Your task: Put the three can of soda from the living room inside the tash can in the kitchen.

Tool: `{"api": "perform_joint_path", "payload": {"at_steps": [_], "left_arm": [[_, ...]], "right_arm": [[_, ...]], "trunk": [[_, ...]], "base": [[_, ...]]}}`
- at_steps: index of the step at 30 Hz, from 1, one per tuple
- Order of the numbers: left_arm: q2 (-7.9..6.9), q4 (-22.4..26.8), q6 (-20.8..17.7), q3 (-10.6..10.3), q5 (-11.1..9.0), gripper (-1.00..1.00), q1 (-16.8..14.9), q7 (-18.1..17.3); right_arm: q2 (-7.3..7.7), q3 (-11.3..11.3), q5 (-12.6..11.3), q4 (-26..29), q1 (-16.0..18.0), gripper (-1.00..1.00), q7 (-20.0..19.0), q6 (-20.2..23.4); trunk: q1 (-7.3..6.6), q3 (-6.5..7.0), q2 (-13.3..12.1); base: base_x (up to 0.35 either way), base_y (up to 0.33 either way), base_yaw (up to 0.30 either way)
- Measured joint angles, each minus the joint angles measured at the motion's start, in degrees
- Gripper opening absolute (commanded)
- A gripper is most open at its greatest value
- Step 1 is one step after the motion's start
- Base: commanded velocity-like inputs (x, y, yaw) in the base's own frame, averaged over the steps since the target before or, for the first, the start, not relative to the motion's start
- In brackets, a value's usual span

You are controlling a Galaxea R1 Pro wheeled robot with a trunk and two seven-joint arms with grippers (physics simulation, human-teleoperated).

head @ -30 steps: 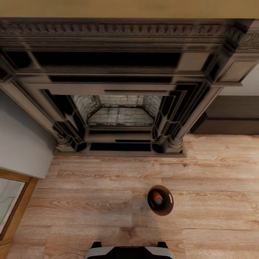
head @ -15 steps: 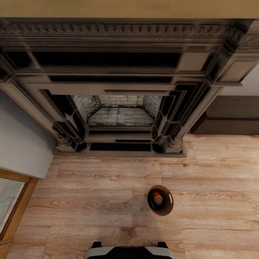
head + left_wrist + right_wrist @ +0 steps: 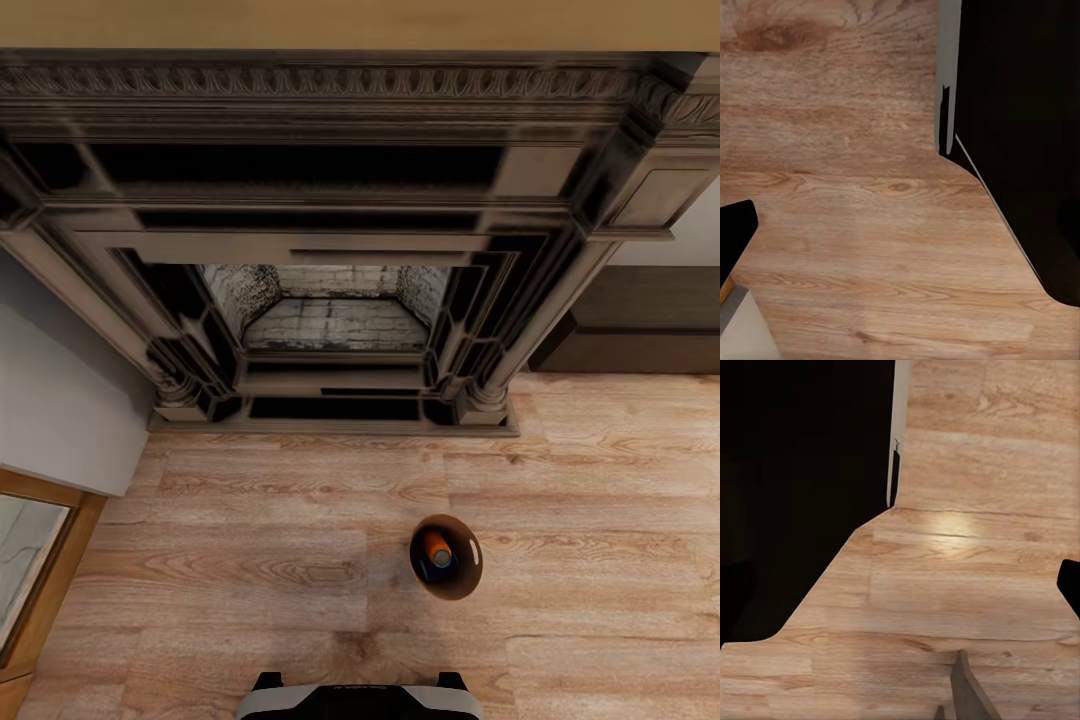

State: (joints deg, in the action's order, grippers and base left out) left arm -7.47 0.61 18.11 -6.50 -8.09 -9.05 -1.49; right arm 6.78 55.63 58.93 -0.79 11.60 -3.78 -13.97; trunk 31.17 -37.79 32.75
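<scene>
The tash can, a small round bin with a brown inside, stands on the light wood floor just ahead of my base and a little to the right. Inside it lies an orange-red can of soda, with a dark bluish round shape against it that may be another can. The bin is too small in the head view to tell more of its contents. Both wrist views look down at the plank floor beside my dark body, and nothing is held in them.
A large dark carved fireplace with a brick hearth fills the wall ahead. A grey wall and a wood-framed panel are at the left, and a dark low cabinet at the right. My base's front edge shows at the bottom.
Inside the bin, the pale silver spot on the orange can is still there. The camera and the room have not moved.
</scene>
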Motion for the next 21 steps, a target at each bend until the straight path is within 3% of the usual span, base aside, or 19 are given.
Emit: {"api": "perform_joint_path", "payload": {"at_steps": [21], "left_arm": [[0.00,-0.1,-0.2,0.0,0.0,1.00,0.0,0.0]], "right_arm": [[-0.01,0.0,0.0,0.0,0.0,1.00,0.0,0.0]], "trunk": [[0.00,0.00,0.0]], "base": [[0.000,0.000,0.000]]}}
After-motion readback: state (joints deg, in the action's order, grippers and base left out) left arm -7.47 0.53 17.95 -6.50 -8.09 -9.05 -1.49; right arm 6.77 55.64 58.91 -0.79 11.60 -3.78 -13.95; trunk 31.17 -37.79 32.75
